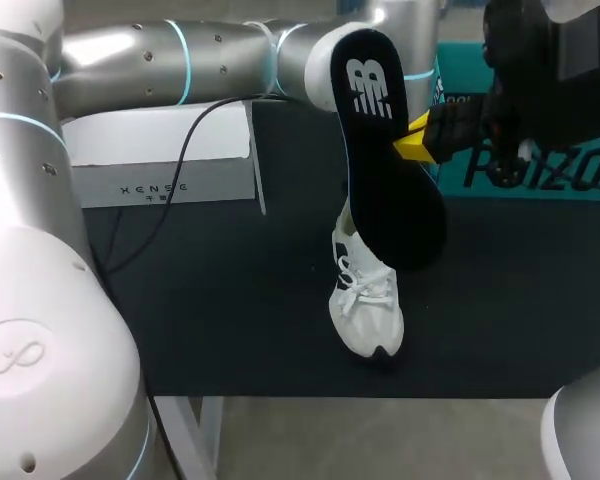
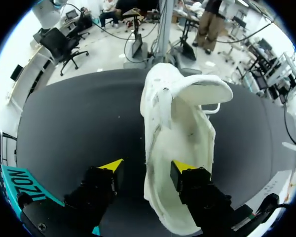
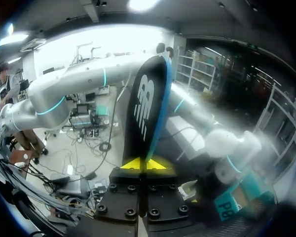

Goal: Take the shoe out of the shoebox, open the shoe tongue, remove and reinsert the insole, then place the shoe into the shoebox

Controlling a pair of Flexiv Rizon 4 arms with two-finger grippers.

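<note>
Right end effector [image 1: 417, 147] clamped on insole [image 1: 385, 150], which hangs aloft with its long axis 12–6 o'clock. Shoe [image 1: 366, 300] on desk [image 1: 230, 300] at 6 o'clock beneath, toe toward 6. Left end effector [image 2: 146, 168] open, straddling the shoe's wall at the heel end.

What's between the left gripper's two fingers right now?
The shoe's side wall, in the left wrist view: one finger of the left gripper sits inside the shoe, the other outside, clear of it.
</note>
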